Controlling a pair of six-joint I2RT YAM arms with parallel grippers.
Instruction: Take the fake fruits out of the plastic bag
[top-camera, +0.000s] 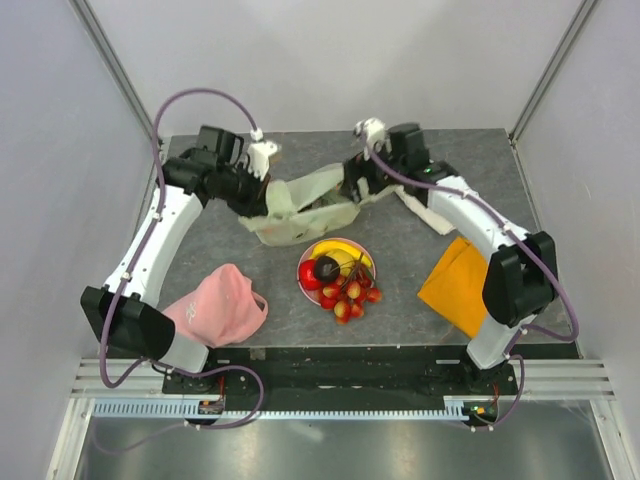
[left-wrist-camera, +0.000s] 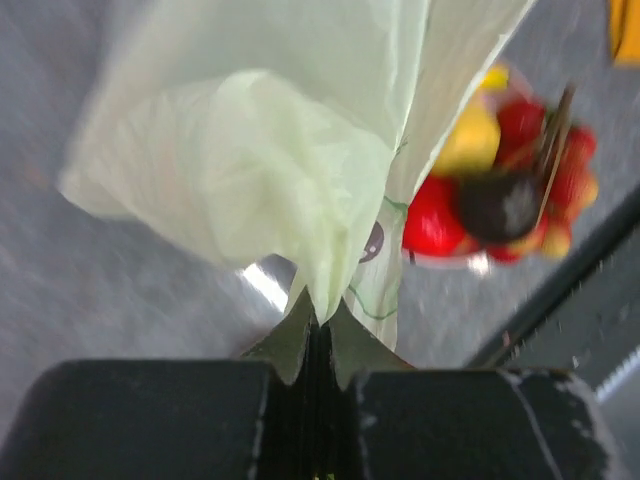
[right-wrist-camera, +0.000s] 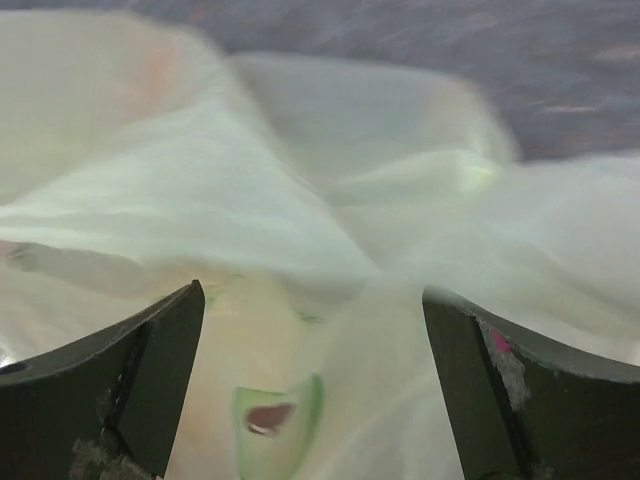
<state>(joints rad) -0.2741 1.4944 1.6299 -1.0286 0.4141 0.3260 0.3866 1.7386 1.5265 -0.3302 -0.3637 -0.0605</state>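
I am watching the left end effector (left-wrist-camera: 318, 335) clenching tight on a gathered fold of the plastic bag (left-wrist-camera: 290, 170), its two fingers (left-wrist-camera: 290, 345) pressing together with the thin pale green film pinched between them and fanning out beyond. From above, the bag is held up crumpled over the far middle of the tabletop (top-camera: 200, 250), stretching between the two arms. The right end effector (right-wrist-camera: 312, 300) is standing released, its jaws spread wide, with blurred bag film billowing across the gap and just beyond the fingers; I am not seeing it pinching anything. The fake fruits (top-camera: 338, 272) are sitting outside the bag, piled on a pink plate (top-camera: 301, 266) just nearer than it: a yellow banana (top-camera: 347, 255), a dark plum (top-camera: 326, 267), a red apple (top-camera: 310, 279) and a berry cluster (top-camera: 352, 295) spilling over the near rim. A dark patch is showing through the bag's middle, and I cannot tell whether it is a fruit or a shadow. A pink cap (top-camera: 220, 305) is lying near left, and an orange cloth (top-camera: 455, 285) near right.
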